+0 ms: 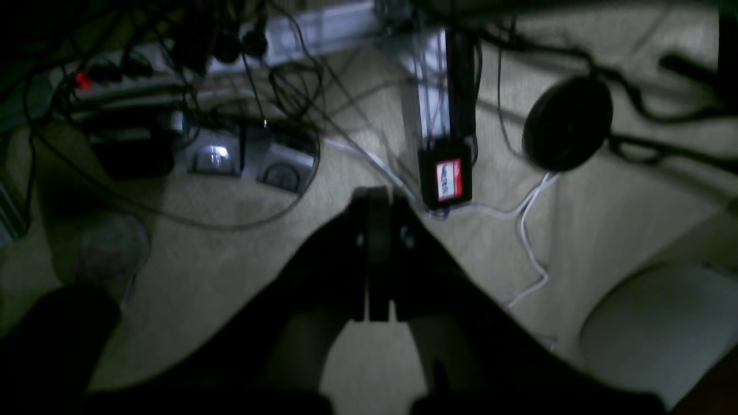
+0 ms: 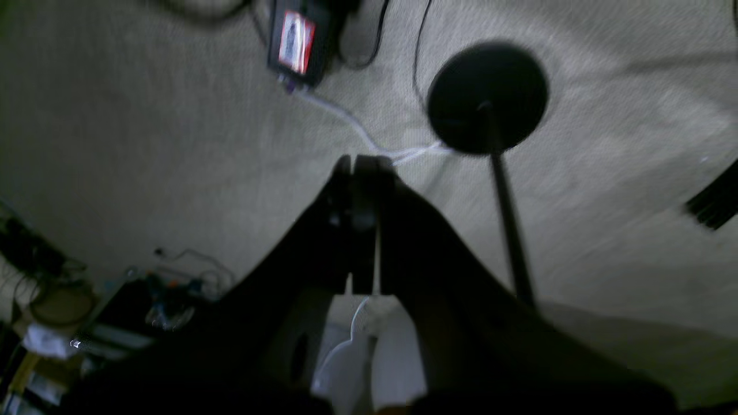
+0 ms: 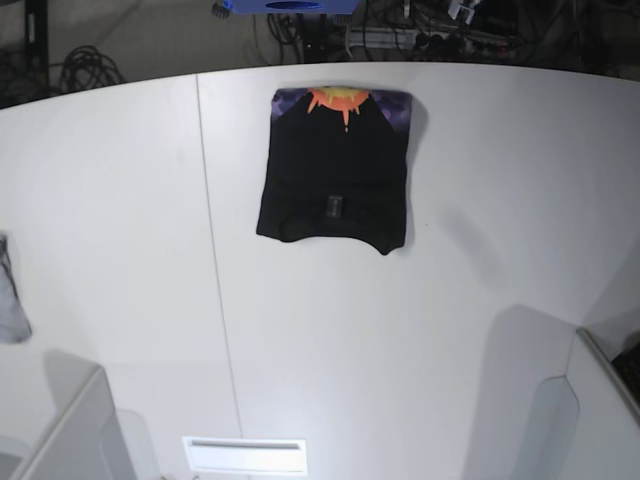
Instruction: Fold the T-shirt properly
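Both end effectors closed; T-shirt (image 3: 335, 170) lies folded.

A big white table (image 3: 420, 330) holds the things. A thin line runs down its top on the left. The black T-shirt (image 3: 335, 175) lies flat on it near the far edge, folded into a small block, with an orange sun showing on top. A small grey cloth (image 3: 10, 305) lies at the left edge.

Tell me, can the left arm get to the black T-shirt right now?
Probably, but not right away. The T-shirt lies folded on the white table with nothing on or around it. The left gripper is shut, empty and facing the carpet, away from the table.
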